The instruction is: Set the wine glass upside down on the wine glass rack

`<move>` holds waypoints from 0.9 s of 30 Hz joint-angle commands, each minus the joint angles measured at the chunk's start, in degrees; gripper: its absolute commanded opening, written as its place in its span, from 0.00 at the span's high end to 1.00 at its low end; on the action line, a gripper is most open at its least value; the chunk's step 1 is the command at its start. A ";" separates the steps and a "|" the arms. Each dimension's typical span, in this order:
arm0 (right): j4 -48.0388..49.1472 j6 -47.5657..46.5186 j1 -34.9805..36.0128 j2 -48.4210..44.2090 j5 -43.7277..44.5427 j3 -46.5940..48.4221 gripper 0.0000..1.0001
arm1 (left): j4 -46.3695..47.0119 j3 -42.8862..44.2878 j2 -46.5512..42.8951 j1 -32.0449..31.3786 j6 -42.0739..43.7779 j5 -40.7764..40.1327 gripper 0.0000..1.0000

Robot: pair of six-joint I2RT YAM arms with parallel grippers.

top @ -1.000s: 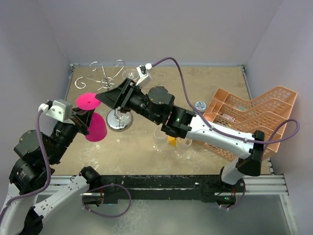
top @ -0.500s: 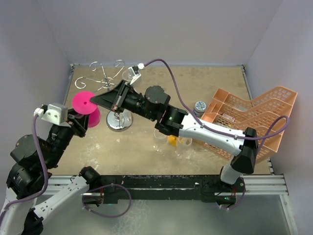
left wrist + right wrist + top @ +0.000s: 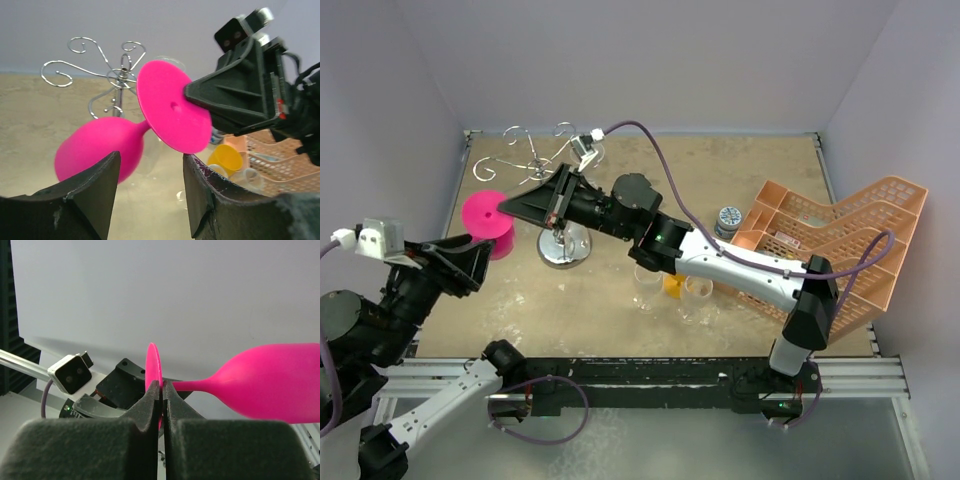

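Pink wine glass (image 3: 107,147) held off the table, near horizontal, bowl left, foot right. Right gripper (image 3: 188,93) tip meets the foot. Left gripper (image 3: 151,167) jaws spread, foreground. Wine glass rack (image 3: 118,75) behind. Yellow cup (image 3: 226,157), peach crate (image 3: 272,155) lower right.

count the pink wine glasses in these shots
1: the pink wine glass, pinched by its foot in the right gripper, held sideways off the table beside the wine glass rack, rear left. More could hide behind the right arm.

bright, even light; soft shadows; glare on wine glass rack (image 3: 564,250) base; wrist foregrounds blurred.
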 commanded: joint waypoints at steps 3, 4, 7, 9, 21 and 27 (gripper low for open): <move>5.42 2.11 -0.89 -0.03 -4.73 -0.41 1.00 | 2.34 2.06 -2.53 -0.02 -9.30 5.97 0.49; 5.43 1.96 -0.93 0.05 -4.92 -0.43 1.00 | 3.04 1.81 -2.84 -0.02 -10.50 4.75 0.49; 5.54 0.79 -0.92 0.16 -5.26 -0.56 1.00 | 3.85 1.98 -2.96 -0.02 -18.76 -3.13 0.49; 5.20 -0.35 -0.92 -0.05 -4.62 -0.96 1.00 | 3.13 2.42 -2.60 -0.02 -25.37 -8.07 0.48; 7.96 -2.07 -0.96 -0.92 -6.86 -3.56 1.00 | 3.86 0.99 -0.17 -0.02 -37.64 -11.14 0.64; 9.06 -2.34 -0.90 -0.63 -8.21 -3.18 1.00 | 2.12 -0.05 0.48 -0.02 -38.81 -13.87 0.66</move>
